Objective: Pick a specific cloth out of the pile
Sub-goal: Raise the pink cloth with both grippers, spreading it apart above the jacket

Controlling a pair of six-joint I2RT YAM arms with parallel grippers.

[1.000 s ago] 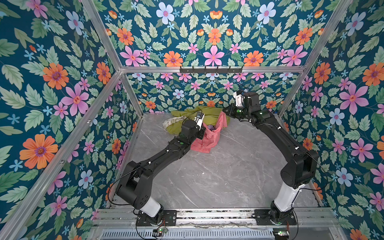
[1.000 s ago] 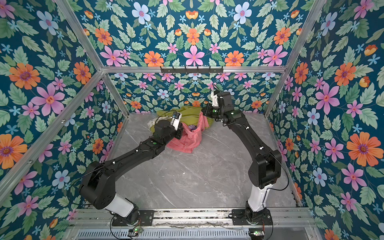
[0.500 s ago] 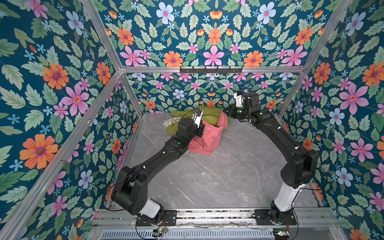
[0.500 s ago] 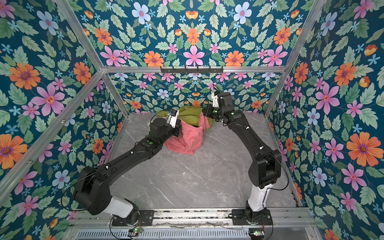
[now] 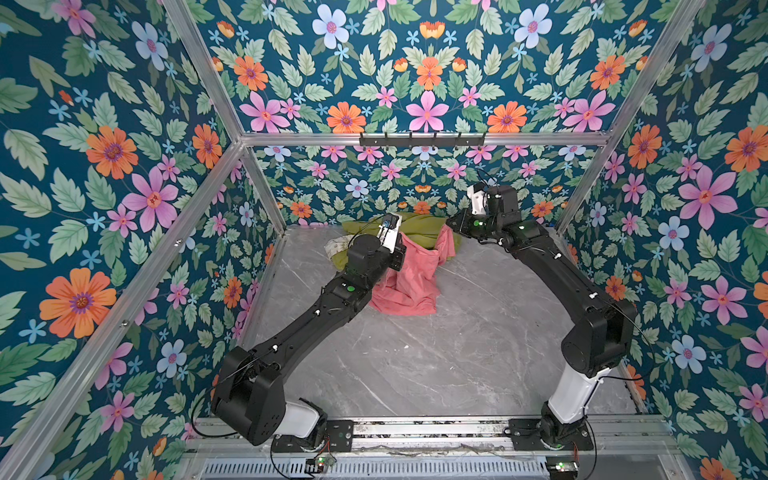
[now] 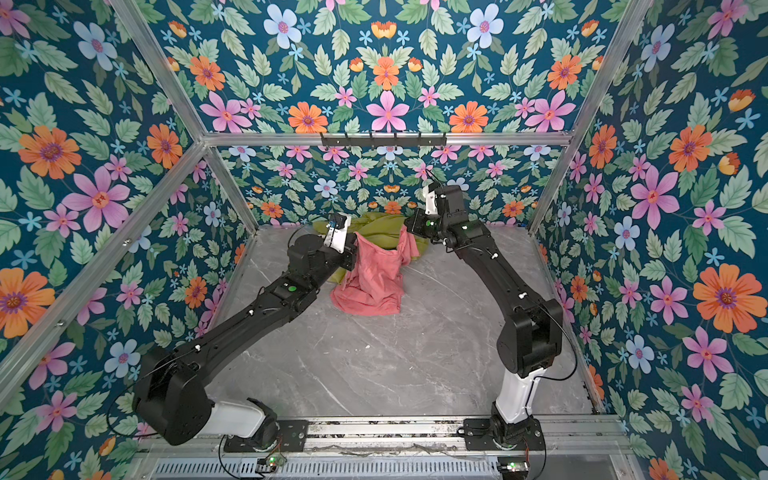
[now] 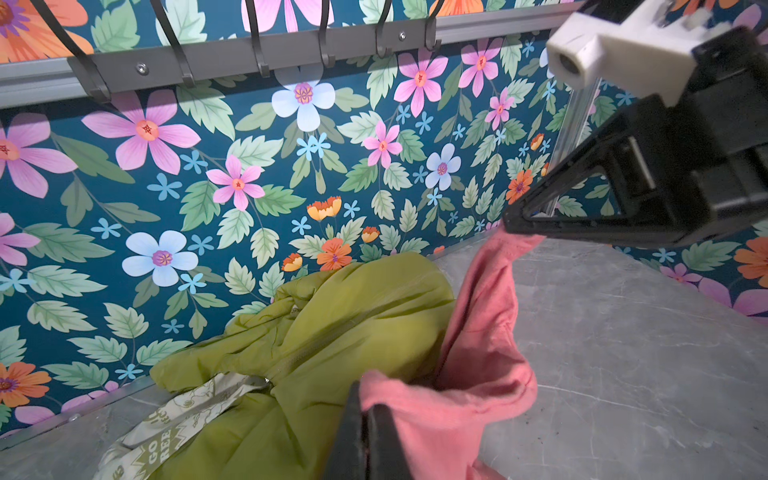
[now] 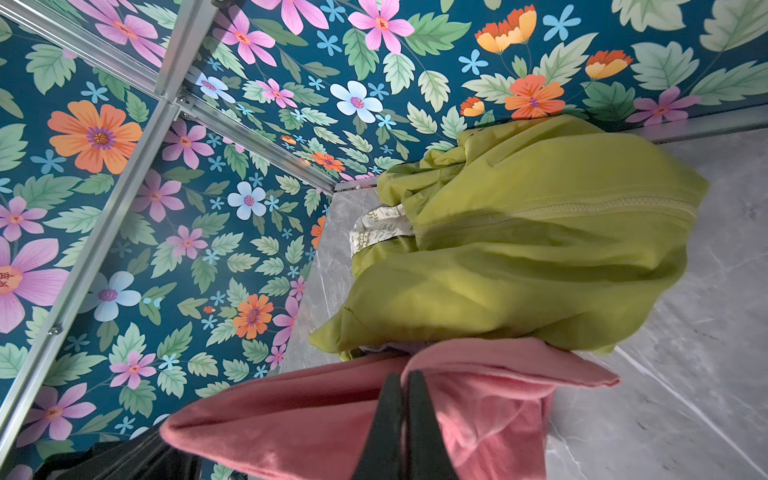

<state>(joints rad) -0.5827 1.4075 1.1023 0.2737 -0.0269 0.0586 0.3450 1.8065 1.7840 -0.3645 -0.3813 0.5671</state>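
Salmon cloth [image 5: 409,282] partly behind left hand [image 5: 399,254]

The grey table [image 5: 415,365] carries the pile [image 5: 419,226] and part of the cloth [image 5: 409,291].

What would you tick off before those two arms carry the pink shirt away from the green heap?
1. Grip of the left end effector on the pink cloth: ok, shut on it.
2. Grip of the right end effector on the pink cloth: ok, shut on it.
3. The pink cloth hanging clear of the table: not ok, its lower part lies on it.
4. The pink cloth free of the pile: cannot tell, the two overlap at the back.
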